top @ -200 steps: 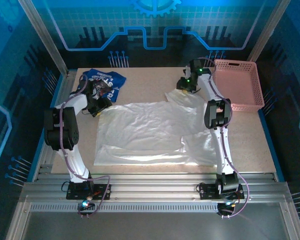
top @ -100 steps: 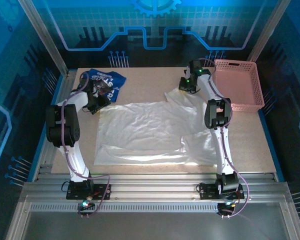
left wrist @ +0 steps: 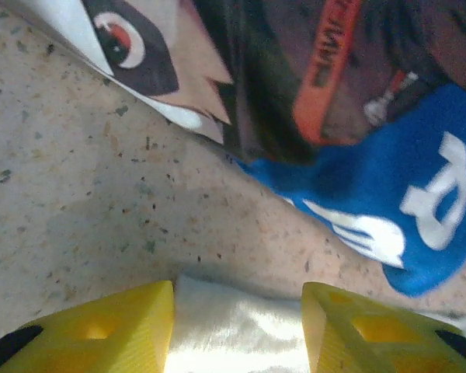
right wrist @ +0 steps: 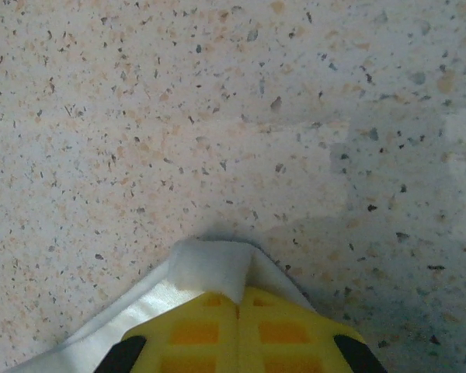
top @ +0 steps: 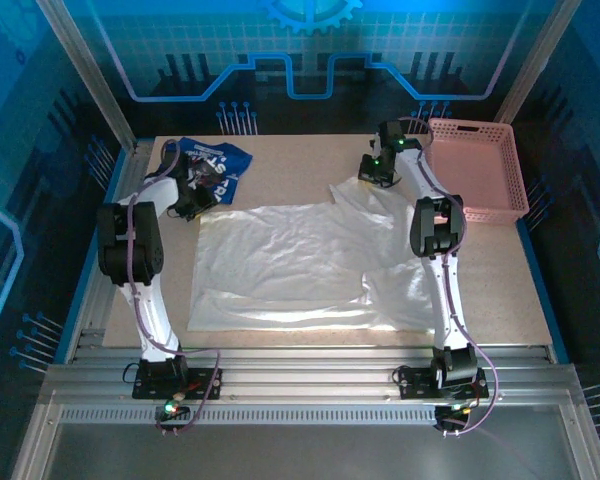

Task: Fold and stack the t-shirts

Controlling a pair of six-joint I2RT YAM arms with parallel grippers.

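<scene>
Surface (top: 280,160): speckled beige, inside blue-lit enclosure (top: 310,60). White t-shirt (top: 290,260): spread crumpled at centre. Blue t-shirt (top: 218,160): bunched, far-left corner. Left tool (left wrist: 237,311): apart, astride white edge. Right tool (right wrist: 237,301): clamped on white corner.

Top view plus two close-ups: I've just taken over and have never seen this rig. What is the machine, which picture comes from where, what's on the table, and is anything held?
These are two robot arms bolted at the near edge of the table, each ending in a two-finger gripper. The wide picture looks down from above and behind them. Each close-up comes from a camera on one wrist, so the yellow shapes are that arm's own fingers. On the table lie a spread-out white t-shirt, a crumpled blue t-shirt at the far left, and a pink basket at the far right. The right gripper is shut on a corner of the white t-shirt. The left gripper has its jaws apart, straddling the white t-shirt's edge beside the blue one.
</scene>
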